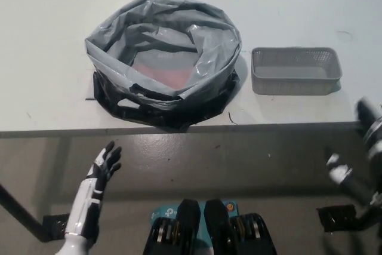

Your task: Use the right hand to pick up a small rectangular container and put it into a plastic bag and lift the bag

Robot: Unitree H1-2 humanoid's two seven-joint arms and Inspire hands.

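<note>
A small rectangular grey mesh container (296,70) lies on the white table (48,28), to the right of a grey-and-black plastic bag (163,58). The bag stands open, with something red showing at its bottom. My black right hand (358,156) hangs blurred at the far right, at the table's front edge and apart from the container; its fingers look spread, holding nothing. My white left hand (102,168) rests open at the lower left, below the table edge.
The table's front edge (179,128) runs across the middle of the picture, with grey floor below it. A dark table leg (21,210) crosses the lower left corner.
</note>
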